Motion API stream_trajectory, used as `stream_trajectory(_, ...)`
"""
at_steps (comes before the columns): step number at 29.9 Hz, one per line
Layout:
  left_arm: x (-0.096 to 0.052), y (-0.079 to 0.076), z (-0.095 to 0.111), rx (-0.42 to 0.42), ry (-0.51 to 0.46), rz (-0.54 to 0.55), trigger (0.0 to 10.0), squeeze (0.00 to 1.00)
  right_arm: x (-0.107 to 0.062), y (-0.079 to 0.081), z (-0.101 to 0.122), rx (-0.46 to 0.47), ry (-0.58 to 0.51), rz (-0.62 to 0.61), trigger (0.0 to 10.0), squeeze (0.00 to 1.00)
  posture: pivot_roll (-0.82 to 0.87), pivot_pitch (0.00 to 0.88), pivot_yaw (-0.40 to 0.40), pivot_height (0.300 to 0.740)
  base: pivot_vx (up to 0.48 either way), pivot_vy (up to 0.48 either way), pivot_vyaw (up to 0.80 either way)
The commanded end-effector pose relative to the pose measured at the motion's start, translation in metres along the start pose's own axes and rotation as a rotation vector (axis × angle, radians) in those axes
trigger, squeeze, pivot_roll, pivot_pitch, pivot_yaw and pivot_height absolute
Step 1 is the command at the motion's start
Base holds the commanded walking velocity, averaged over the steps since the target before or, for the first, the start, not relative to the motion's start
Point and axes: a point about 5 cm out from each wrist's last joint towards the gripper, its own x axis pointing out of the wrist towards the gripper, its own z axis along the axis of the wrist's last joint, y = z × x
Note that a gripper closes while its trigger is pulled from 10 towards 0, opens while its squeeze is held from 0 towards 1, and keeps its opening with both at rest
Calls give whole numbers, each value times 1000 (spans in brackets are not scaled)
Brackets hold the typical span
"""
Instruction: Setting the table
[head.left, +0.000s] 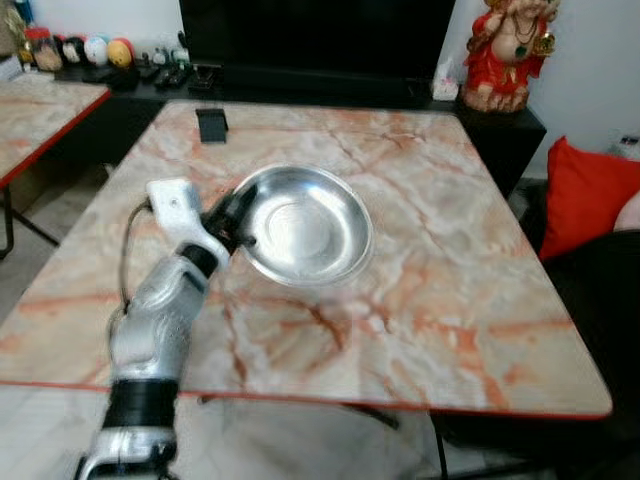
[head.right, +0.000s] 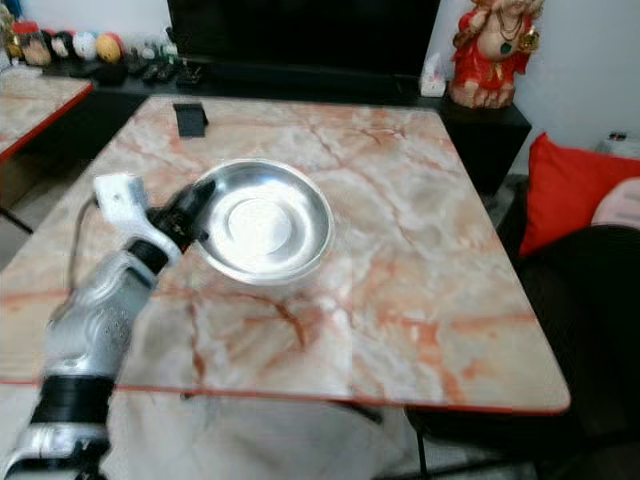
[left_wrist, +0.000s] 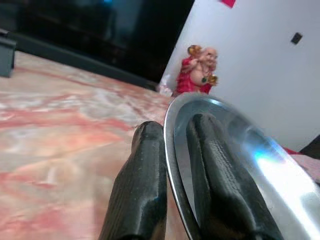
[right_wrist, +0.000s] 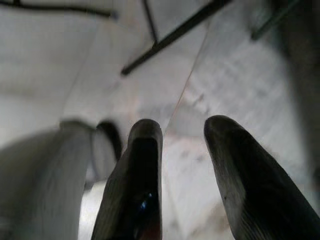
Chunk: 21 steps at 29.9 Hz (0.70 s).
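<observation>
A: What is far behind the marble table (head.left: 420, 250)?
B: 1 dark low cabinet (head.left: 300, 95), a white wall (head.left: 590, 70), and a red cushion (head.left: 585, 195) at right.

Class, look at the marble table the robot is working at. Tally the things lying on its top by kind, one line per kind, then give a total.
Steel bowl: 0, the only one is held in the air by the left gripper
Small black object near the far edge, too small to identify: 1
Total: 1 thing on the marble table
</observation>
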Motion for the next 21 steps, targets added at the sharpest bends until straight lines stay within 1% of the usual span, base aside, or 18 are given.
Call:
stream_trajectory(1, -2, 5, 9, 30, -28, 17, 10000, 0, 0, 3, -3, 5, 11, 6, 10000, 0, 117, 0, -72, 728, 0, -259, 0)
stream_trajectory(6, -2, 6, 8, 33, -23, 24, 10000, 0, 0, 3, -3, 1, 11, 8, 10000, 0, 115, 0, -72, 728, 0, -261, 0)
stream_trajectory(8, -2, 7, 7, 44, -14, 27, 10000, 0, 0, 3, -3, 1, 11, 10, 10000, 0, 115, 0, -74, 728, 0, 0, 0)
stream_trajectory(10, -2, 11, 3, 79, 25, 42, 10000, 0, 0, 3, -3, 1, 12, 12, 10000, 0, 115, 0, -74, 728, 0, 0, 0)
stream_trajectory(14, -3, 17, -1, 95, 69, 55, 10000, 0, 0, 3, -3, 1, 12, 13, 10000, 0, 113, 0, -73, 728, 0, 0, 0)
stream_trajectory(16, -6, 21, -5, 122, 114, 59, 10000, 0, 0, 3, -3, 3, 13, 13, 10000, 0, 114, 0, -73, 728, 0, 0, 0)
stream_trajectory(17, -6, 21, -6, 125, 119, 59, 10000, 0, 0, 3, -3, 3, 13, 13, 10000, 0, 114, 0, -73, 728, 0, 0, 0)
stream_trajectory(18, -7, 23, -9, 132, 147, 72, 10000, 0, 0, 3, -3, 1, 13, 14, 10000, 0, 118, 0, -75, 728, 0, 0, 0)
stream_trajectory(21, -9, 26, -14, 115, 163, 85, 10000, 0, 0, 3, -3, 0, 12, 16, 10000, 0, 119, 0, -76, 728, 0, 0, 0)
